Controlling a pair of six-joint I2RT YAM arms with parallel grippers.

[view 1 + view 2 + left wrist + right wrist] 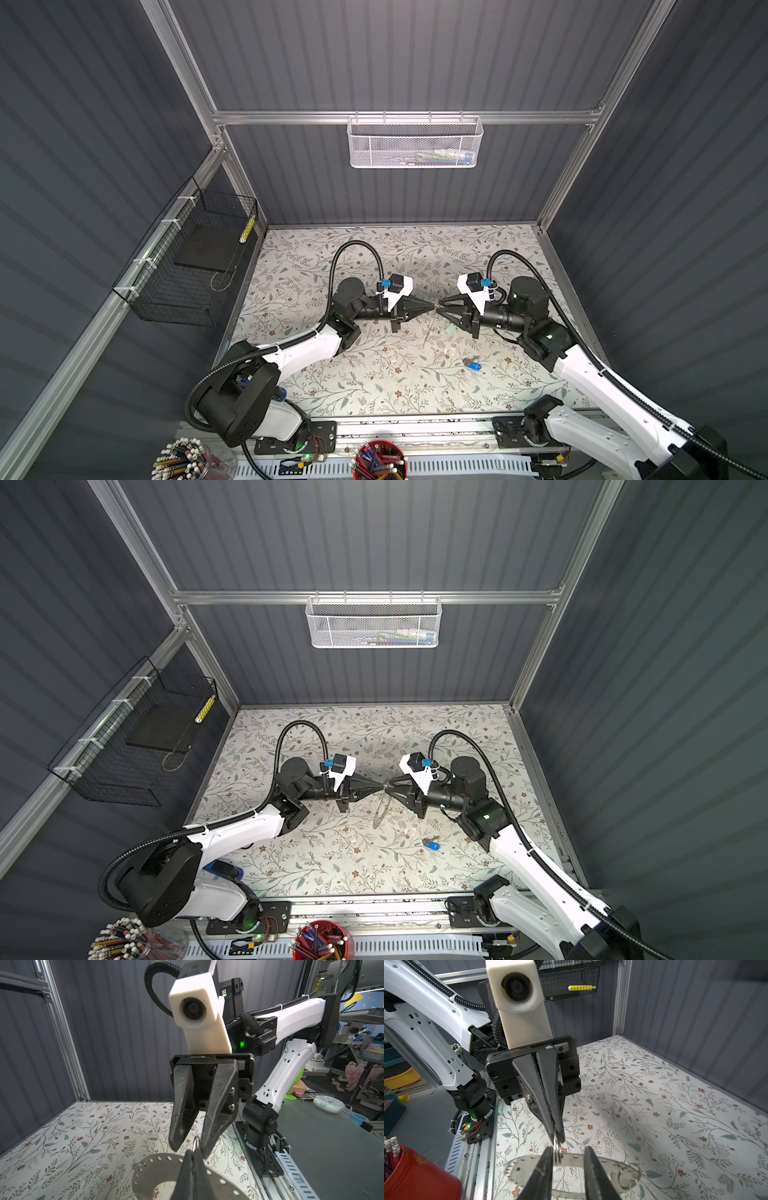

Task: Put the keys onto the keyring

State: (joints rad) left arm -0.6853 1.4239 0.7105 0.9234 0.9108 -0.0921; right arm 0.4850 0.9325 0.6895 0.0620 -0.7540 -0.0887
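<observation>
Surface: floral-print mat (374, 374) inside dark ribbed walls (395, 62)
Left gripper (558, 1139): clamped on a small wire loop (556, 1151)
Keyring (519, 1165): hangs from that loop, between the two grippers, edge-on in both top views
Right gripper (568, 1148): jaws partly apart, straddling the loop and band
Blue-tagged key (472, 365): on the mat, apart from both grippers, nearer the front
Mint-tagged key (449, 330): on the mat, just beside the right gripper

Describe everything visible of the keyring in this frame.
The keyring is a large flat grey metallic-looking disc with a wide band, a big round hole and small holes along its rim. It hangs edge-on in both top views from a small split ring at its rim, pinched by the shut left claw; the open right claw straddles that ring. A second split ring sits elsewhere on the rim.
</observation>
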